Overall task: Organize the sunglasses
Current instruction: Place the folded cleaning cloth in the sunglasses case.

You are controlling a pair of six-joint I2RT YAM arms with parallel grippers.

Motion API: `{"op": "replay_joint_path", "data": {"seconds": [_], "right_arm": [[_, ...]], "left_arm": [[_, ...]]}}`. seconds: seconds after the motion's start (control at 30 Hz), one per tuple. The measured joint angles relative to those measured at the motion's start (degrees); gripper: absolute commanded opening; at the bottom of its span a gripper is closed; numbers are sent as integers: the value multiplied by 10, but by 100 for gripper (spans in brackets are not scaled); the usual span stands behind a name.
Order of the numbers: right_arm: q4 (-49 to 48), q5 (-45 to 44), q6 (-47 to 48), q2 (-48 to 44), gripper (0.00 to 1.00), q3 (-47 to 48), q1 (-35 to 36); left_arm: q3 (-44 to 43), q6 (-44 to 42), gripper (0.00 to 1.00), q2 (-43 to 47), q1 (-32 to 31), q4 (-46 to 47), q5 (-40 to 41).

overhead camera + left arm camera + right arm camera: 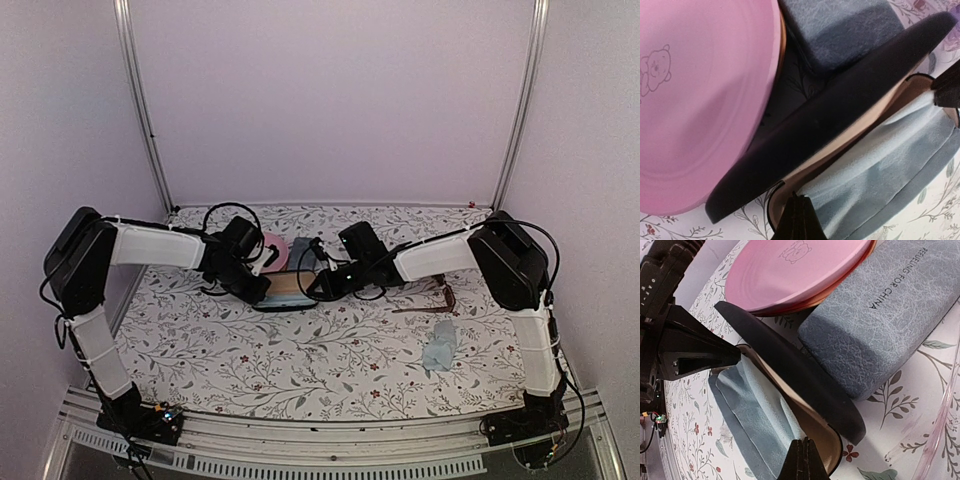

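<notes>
The left gripper (799, 217) and right gripper (802, 460) are holding the blue cloth (755, 410) by its edge in the open black case (805, 385), stretched between them. The brown sunglasses (446, 297) are waiting to the right, and the pale pink sunglasses (942, 415) are lying beside the grey case (880, 325).

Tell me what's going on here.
The left arm and right arm meet at the open black oval case, jaws shut at its rim on the light blue cloth inside. Neither holds sunglasses: the reddish-brown pair lies on the table to the right, the pale pinkish pair beside the grey-blue case.
</notes>
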State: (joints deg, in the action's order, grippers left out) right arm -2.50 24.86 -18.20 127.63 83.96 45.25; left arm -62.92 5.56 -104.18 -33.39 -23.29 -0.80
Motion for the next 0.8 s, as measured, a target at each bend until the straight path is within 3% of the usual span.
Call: {"op": "replay_joint_path", "data": {"seconds": [0.8], "right_arm": [[17, -7, 2, 8, 0, 12, 0]], "left_arm": [[-12, 0, 0, -10, 0, 1, 11]]}}
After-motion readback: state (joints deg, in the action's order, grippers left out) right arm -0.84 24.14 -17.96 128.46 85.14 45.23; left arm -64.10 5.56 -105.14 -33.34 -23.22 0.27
